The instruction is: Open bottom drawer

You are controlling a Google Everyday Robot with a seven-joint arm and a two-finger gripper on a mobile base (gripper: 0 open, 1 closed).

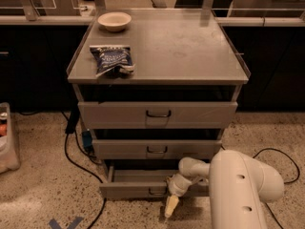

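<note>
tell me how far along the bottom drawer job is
Done: the bottom drawer stands part-way out, its front forward of the middle drawer and its tray showing. Under way: the gripper hangs just right of the drawer's handle, pointing at the floor, seemingly off the handle. Left: perhaps pulling it further, if a fuller opening is wanted.

Just before the bottom drawer (131,190), the hand (170,208); on the cabinet top (190,46), left, a bowl (114,21) behind a bag (112,60).
</note>
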